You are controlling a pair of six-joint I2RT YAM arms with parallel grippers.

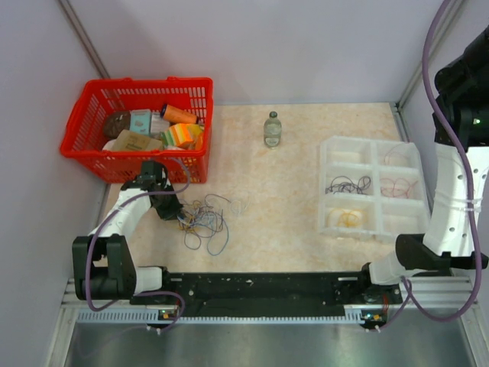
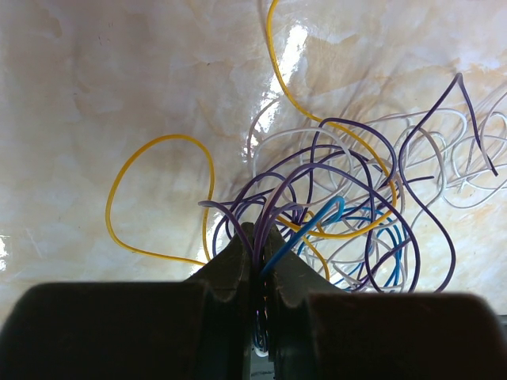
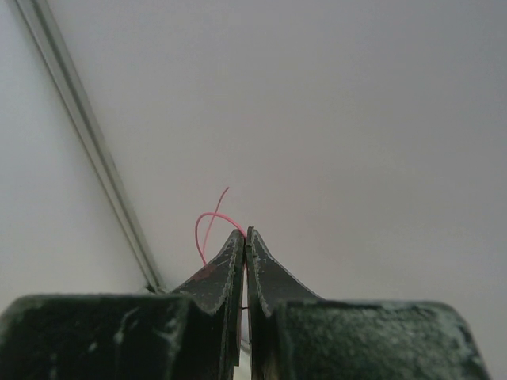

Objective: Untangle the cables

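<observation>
Left gripper is pinched shut on a bunch of strands at the near edge of the cables: several purple strands plus one blue strand. The rest of the tangle spreads ahead and to the right of your fingertips, lying on the table. One yellow loop lies by itself to the left of the tips.

Right gripper is up high, well apart from the tangle, facing blank wall. Its jaws are closed on a thin red wire that curls out just left of the tips.

Step, as I read it: one red strand is out and needs dropping off, while the left anchors the clump. The tray sits just left of the right arm. Its middle right cell looks to hold red loops, so bring the wire down there and only then let go. Your left grab has several strands; it only has to anchor the clump, so no need to re-pinch a single one.

Hard to see:
- Right fingertips can't be made out in the top view.
- The red wire's length below the jaws is hidden.
- White strands nearly vanish against the pale table.
- How the clamped strands cross inside the left jaws is hidden.
</observation>
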